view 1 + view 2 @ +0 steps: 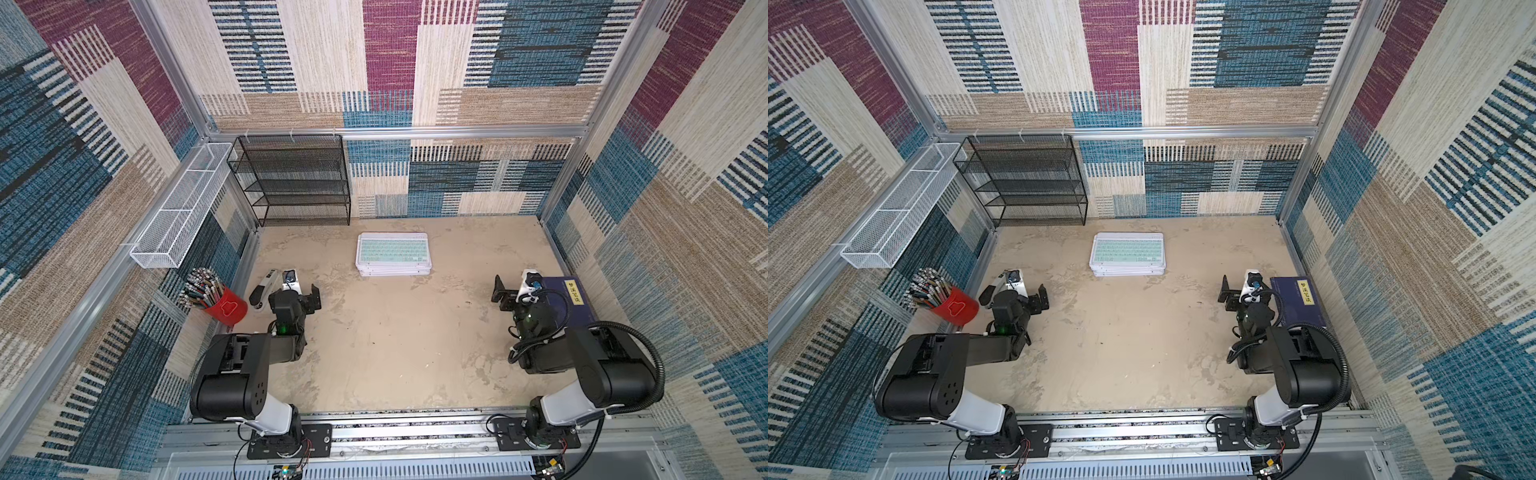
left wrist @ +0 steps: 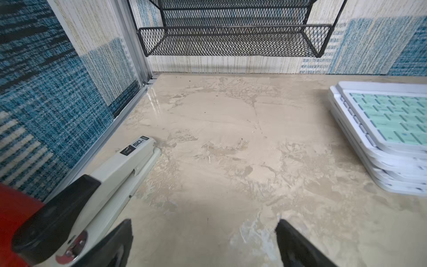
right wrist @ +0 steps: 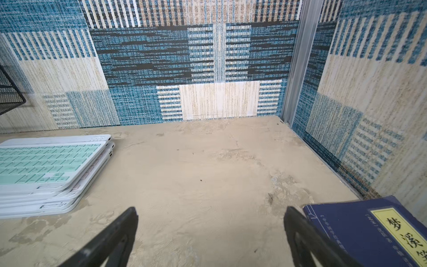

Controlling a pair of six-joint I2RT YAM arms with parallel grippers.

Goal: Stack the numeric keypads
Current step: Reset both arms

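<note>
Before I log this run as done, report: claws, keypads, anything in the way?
Left claw open, empty. Right claw open, empty. Keypads in one stack, mint one on top. Way clear: stapler, book at the sides.

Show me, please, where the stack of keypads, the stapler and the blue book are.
stack of keypads (image 1: 392,251): in a top view, on the mint-green keys on top.
stapler (image 2: 120,161): left wrist view, on its pale upper arm.
blue book (image 3: 342,222): right wrist view, on its dark cover.
</note>
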